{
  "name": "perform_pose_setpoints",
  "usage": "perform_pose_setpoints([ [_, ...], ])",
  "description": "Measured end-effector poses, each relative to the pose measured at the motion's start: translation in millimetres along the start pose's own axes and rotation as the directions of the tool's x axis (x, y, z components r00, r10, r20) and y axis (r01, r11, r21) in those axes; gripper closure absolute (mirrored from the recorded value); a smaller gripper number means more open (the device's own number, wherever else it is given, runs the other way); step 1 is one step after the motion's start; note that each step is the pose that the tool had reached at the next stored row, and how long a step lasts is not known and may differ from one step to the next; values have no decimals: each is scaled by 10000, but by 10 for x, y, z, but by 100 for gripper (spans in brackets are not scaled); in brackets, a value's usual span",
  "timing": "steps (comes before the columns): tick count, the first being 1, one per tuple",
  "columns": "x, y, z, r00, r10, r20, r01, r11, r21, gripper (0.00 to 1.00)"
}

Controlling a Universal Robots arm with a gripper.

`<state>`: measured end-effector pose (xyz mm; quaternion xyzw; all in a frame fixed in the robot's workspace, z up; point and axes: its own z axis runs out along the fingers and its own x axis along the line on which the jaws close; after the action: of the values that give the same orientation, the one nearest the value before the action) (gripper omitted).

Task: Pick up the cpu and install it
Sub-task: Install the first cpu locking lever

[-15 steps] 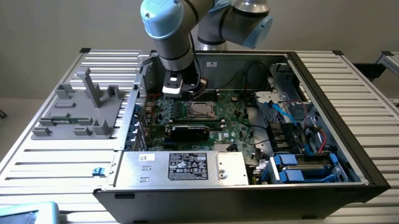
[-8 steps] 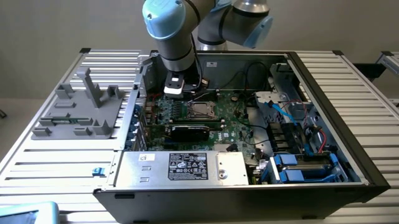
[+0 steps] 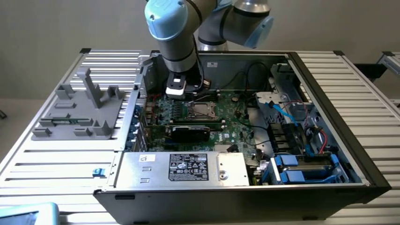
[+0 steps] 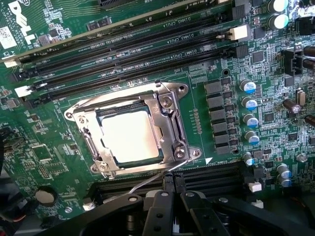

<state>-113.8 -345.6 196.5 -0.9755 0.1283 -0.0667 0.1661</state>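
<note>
The cpu (image 4: pixel 129 135) lies flat in the socket frame (image 4: pixel 170 118) near the middle of the motherboard (image 4: pixel 59 54), its pale metal top exposed and its edges square to the frame opening. The gripper (image 4: pixel 173 183) hovers just beside the frame's near edge with its jaws closed together and nothing between them. The thin wire retention lever (image 4: pixel 147 181) runs out from the frame toward the fingertips. It is not latched.

Judged step: securing the seated chip. Apply contact to the lever only and keep the fingertips off the chip's top and the capacitors (image 4: pixel 250 104) along the frame's side. Confirm the chip sits level on all four edges before any load is applied.

Legible markings: "DELL" at the corner of the motherboard, and "DIMM" with "CPU1" printed beside the memory slots (image 4: pixel 133 46). In the exterior view, the power supply (image 3: pixel 187 167) at the front edge of the computer case (image 3: pixel 325 93) carries a label too fine to read.
</note>
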Motion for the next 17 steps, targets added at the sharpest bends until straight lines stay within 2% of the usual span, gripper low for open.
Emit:
perform_pose_setpoints([
  [17,48,13,38,10000,-2,-8,2,10000,4,89],
])
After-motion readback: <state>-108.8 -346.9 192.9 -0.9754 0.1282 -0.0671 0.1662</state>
